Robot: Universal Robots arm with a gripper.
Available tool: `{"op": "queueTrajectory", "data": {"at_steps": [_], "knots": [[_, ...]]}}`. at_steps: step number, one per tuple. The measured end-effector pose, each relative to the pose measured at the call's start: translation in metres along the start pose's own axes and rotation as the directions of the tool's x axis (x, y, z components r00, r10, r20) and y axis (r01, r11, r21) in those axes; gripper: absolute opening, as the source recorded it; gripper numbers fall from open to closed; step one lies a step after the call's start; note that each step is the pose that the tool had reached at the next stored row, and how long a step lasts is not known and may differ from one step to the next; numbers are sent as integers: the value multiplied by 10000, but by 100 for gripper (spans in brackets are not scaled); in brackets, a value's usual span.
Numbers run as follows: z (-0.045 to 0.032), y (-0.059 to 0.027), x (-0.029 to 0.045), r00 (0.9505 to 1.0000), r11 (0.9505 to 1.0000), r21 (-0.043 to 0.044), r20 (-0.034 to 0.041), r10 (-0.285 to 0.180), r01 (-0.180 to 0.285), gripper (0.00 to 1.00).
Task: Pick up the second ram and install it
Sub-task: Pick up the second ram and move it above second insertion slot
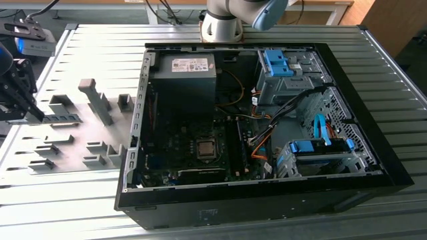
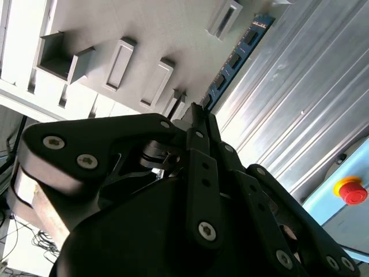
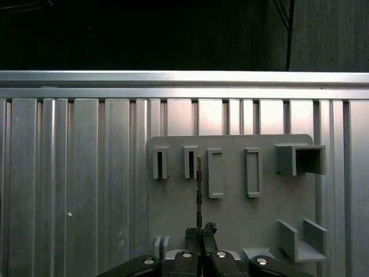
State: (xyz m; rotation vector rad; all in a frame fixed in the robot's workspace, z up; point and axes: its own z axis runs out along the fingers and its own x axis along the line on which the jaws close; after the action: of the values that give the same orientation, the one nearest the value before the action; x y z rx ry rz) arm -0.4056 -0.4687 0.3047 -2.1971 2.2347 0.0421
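Note:
The second ram (image 1: 63, 119) is a long narrow circuit-board stick held level over the grey holder plate (image 1: 77, 132) at the exterior view's left. My gripper (image 1: 40, 118) is shut on one end of it. In the second wrist view the ram (image 2: 236, 57) runs away from the closed fingertips (image 2: 196, 124), its black chips showing. In the first wrist view the ram (image 3: 199, 187) appears edge-on as a thin dark strip between the fingers (image 3: 192, 235). The open computer case (image 1: 347, 90) lies to the exterior view's right, with the memory slots (image 1: 235, 145) beside the processor socket (image 1: 205, 148).
Grey holder blocks (image 1: 97, 100) stand on the plate around the ram. Inside the case are a power supply (image 1: 183, 70), blue drive brackets (image 1: 279, 62) and orange and black cables (image 1: 263, 142). The arm's base (image 1: 223, 22) stands behind the case. A red stop button (image 2: 350, 190) sits nearby.

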Motion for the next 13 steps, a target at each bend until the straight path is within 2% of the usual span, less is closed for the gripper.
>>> {"op": "queueTrajectory", "data": {"at_steps": [13], "knots": [[-137, 2, -3, 10000, 10000, 1, 1, 0, 0, 14]]}}
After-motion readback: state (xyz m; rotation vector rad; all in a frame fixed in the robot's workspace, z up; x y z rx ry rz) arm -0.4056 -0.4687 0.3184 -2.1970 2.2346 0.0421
